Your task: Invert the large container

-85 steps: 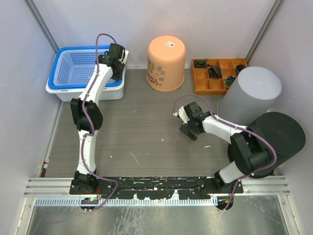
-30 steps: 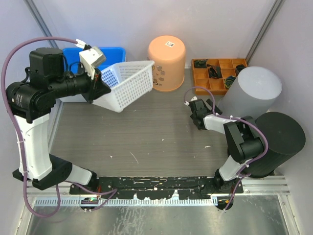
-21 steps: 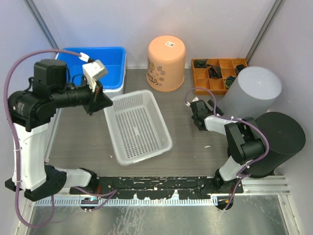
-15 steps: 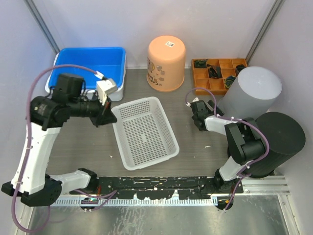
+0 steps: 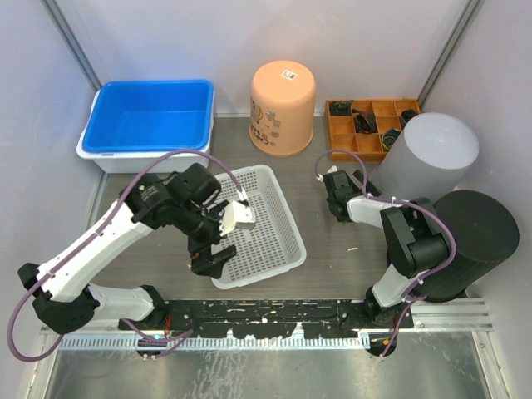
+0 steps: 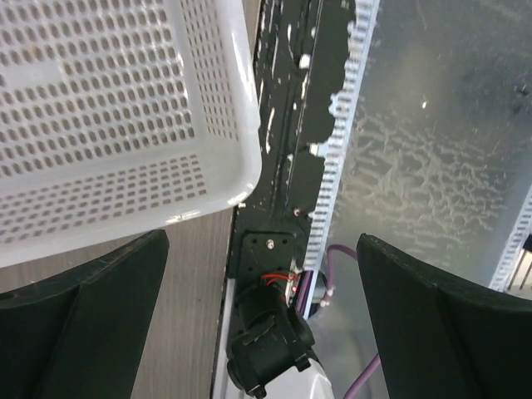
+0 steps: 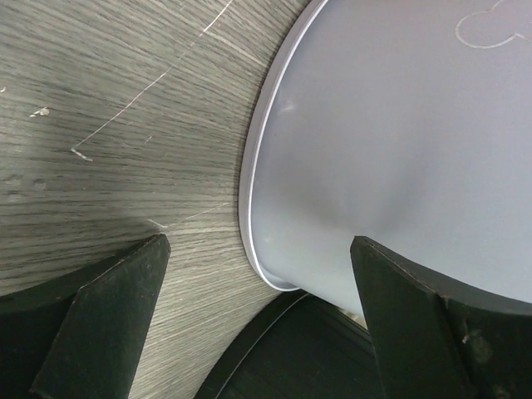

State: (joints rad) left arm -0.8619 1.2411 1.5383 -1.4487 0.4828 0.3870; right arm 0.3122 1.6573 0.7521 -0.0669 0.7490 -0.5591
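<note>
The large container is a white perforated basket (image 5: 253, 229). It lies flat on the table in front of the arms and seems to rest mouth up. My left gripper (image 5: 214, 246) hovers over its near-left corner, open and apart from it. In the left wrist view the basket's corner (image 6: 125, 108) fills the upper left, and nothing sits between the left gripper (image 6: 262, 239) fingers. My right gripper (image 5: 337, 193) is open and empty at the right. The right wrist view has the right gripper (image 7: 259, 241) facing the grey bin.
A blue tub (image 5: 148, 116) stands at the back left, beside an upturned orange bucket (image 5: 283, 106) and an orange compartment tray (image 5: 370, 129). A grey bin (image 5: 424, 162) leans over a black bin (image 5: 474, 241) at the right. The black rail (image 6: 287, 125) runs along the near edge.
The left arm lifted the white basket out of the blue tub, swung it over and let it drop onto the table, then opened and moved over its near-left corner. The right arm moved a little.
</note>
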